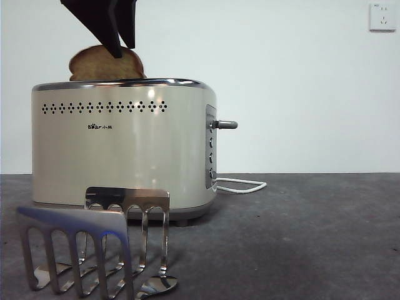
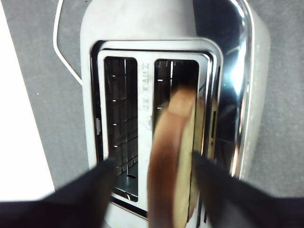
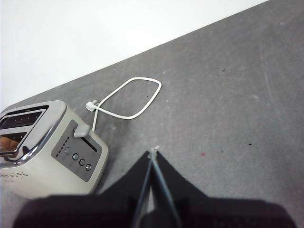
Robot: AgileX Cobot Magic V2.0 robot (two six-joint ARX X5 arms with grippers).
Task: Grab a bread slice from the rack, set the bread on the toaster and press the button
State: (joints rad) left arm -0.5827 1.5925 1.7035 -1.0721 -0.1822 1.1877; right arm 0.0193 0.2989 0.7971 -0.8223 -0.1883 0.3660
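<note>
While the toaster [image 1: 125,150] is standing broad and cream-coloured directly beneath the left gripper [image 2: 154,164], its two slots are lying open under the jaws; the slice of bread [image 2: 173,156] is sitting upright between those jaws, partly sunk in one slot with its domed crust still rising above the chrome rim; the jaws are spread wide, one off to each side of the slice, and I cannot tell whether either is touching it; the rack [image 1: 100,247] is standing low in front of the toaster, well below the gripper; the right gripper [image 3: 153,156] is hovering over bare table with jaws pressed together, the toaster's lever [image 3: 81,131] off to one side.
</note>
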